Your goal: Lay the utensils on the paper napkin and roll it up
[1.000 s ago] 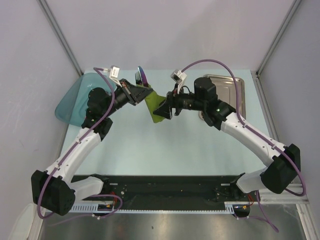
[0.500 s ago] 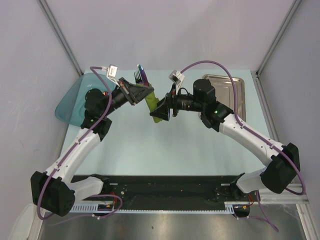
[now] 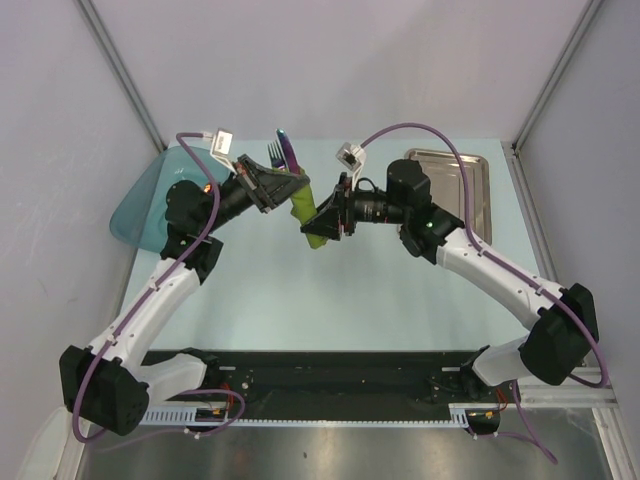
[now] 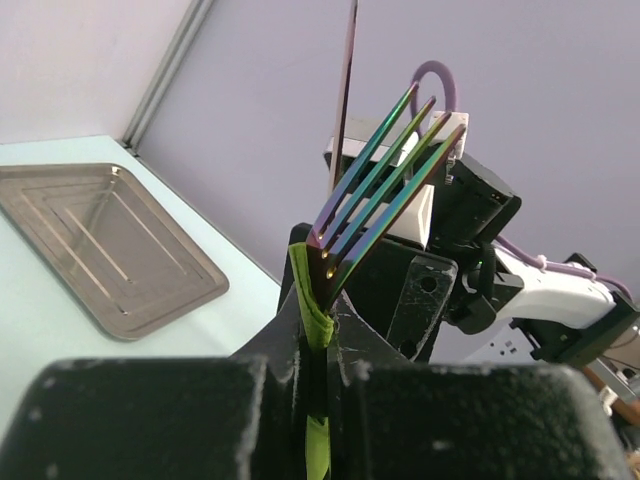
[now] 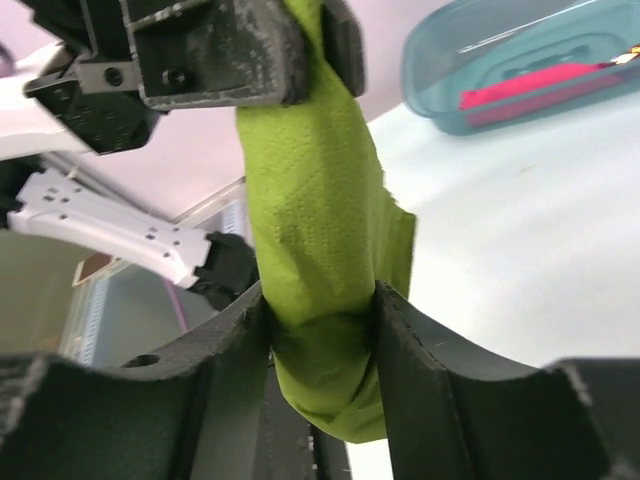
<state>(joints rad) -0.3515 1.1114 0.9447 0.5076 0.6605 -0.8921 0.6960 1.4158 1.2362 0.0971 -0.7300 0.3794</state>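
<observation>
The olive-green paper napkin (image 3: pixel 306 214) is rolled into a tube and held in the air over the table's far middle. The utensils (image 3: pixel 283 152) are wrapped in it. The rainbow fork tines (image 4: pixel 385 190) and a thin knife blade (image 4: pixel 346 100) stick out of its top. My left gripper (image 3: pixel 284 186) is shut on the upper part of the roll (image 4: pixel 312 310), just below the tines. My right gripper (image 3: pixel 322 222) grips the lower end, and both its fingers (image 5: pixel 225 345) press against the green paper (image 5: pixel 318 250).
A silver metal tray (image 3: pixel 468 176) lies at the far right of the table, also visible as the tray (image 4: pixel 110 245) in the left wrist view. A teal plastic tub (image 3: pixel 138 205) sits at the far left, and a pink napkin roll with cutlery lies inside the tub (image 5: pixel 450 60).
The right gripper's jaws have closed in on the roll's lower end. Both grippers and the roll have moved only slightly. The left grip is unchanged.
</observation>
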